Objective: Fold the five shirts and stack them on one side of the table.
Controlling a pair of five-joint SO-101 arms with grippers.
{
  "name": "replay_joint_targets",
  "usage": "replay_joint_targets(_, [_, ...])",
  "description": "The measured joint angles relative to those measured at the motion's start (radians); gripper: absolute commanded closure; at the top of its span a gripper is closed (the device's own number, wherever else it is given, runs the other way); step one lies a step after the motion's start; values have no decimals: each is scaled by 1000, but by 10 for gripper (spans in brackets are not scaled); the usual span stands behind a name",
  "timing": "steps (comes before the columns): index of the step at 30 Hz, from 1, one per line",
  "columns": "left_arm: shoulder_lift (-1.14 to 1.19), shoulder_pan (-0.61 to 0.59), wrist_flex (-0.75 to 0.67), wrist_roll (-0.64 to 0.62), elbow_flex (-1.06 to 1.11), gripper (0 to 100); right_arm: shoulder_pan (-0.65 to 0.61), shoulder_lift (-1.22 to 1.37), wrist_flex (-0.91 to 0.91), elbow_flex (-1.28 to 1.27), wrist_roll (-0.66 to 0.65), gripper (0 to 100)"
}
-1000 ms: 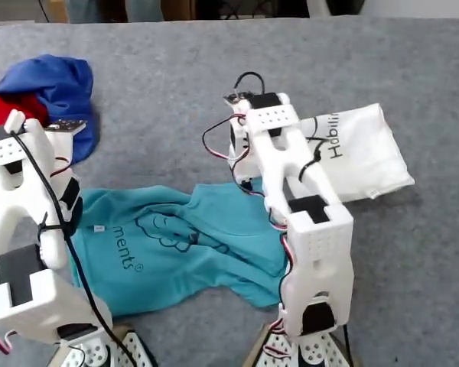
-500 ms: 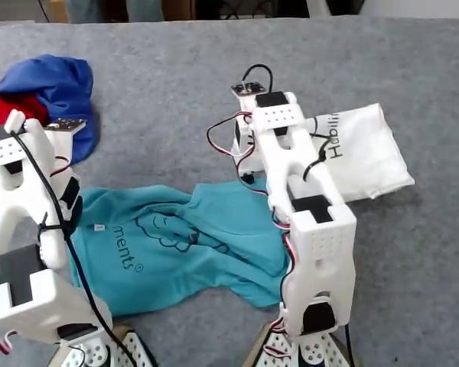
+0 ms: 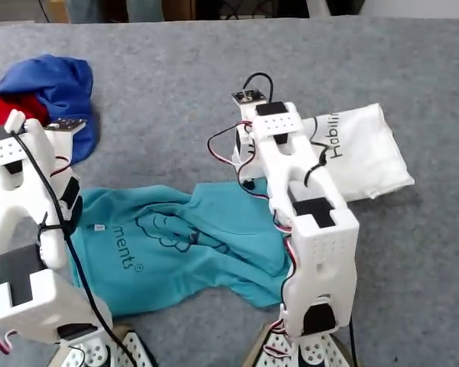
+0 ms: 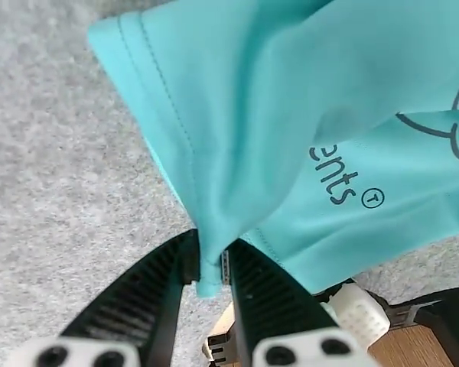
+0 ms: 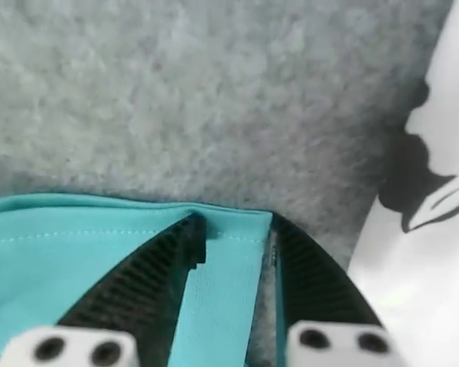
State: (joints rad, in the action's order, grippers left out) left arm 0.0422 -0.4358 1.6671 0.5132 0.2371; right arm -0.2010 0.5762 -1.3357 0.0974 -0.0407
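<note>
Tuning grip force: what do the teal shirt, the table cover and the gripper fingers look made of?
Teal shirt: soft matte knit, likely cotton jersey; it drapes in folds and has stitched hems.
Table cover: grey felt or short-pile carpet, going by its fuzzy, mottled surface.
Left gripper fingers: matte black plastic, possibly 3D-printed; fine ridges run across them.

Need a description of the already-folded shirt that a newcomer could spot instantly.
On the grey table, look beside the right arm, toward the high view's right edge. The white shirt lies there, folded into a compact rectangle with dark lettering; the teal shirt is spread out, and the blue shirt and red shirt lie crumpled at the opposite edge.
</note>
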Motion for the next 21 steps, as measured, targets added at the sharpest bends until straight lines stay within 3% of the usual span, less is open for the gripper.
replay_joint_targets(4, [0, 0, 0, 0, 0, 971, 0, -2, 2, -2, 0, 877])
replay_joint_targets(7, [0, 0, 0, 0, 0, 971, 3, 20, -8, 15, 2, 987])
replay_joint_targets(17, [0, 3, -14, -3, -34, 971, 31, 11, -46, 38, 46, 984])
replay_joint_targets(21, [0, 3, -8, -106, -169, 971, 25, -68, -149, 127, 48, 984])
